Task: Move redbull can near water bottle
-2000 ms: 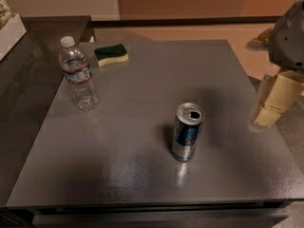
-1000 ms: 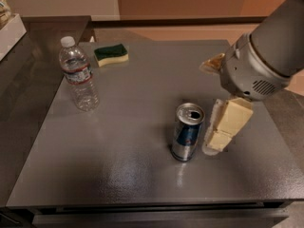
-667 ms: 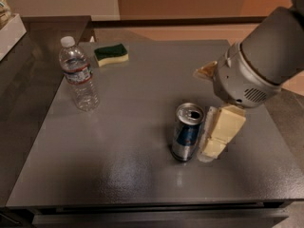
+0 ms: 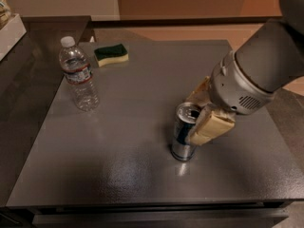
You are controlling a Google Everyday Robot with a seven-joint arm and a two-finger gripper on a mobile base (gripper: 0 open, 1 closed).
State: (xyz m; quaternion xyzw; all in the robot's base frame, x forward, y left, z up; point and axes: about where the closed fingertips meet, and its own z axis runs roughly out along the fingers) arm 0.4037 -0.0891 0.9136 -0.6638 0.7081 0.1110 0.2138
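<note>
Now the hand (image 4: 197, 117) is at the redbull can (image 4: 183, 137), having come down and left from above the desk just right of the can, where it hung two seconds ago. The can has not moved in that time. It stands upright right of the desk's centre, somewhat toward the near edge, with its tab end up.

Hand state: open, not clamped. One cream finger (image 4: 212, 126) lies across the near right side of the can's upper part and the other shows behind the rim, so the can sits partly between them. Contact cannot be confirmed.

Assessment: the approach is complete and the grasp is the step in hand. Nothing has been carried yet.

The water bottle (image 4: 80, 80) stands upright near the left edge, toward the far left corner, well apart from the can. A green-and-yellow sponge (image 4: 111, 54) lies by the far edge, just beyond and to the right of the bottle.

Open room: the desk between can and bottle is bare, giving a straight path leftward and slightly away. Space remains right of the bottle for set-down. The left edge lies close behind the bottle, so an overshoot risks knocking it off that side.
</note>
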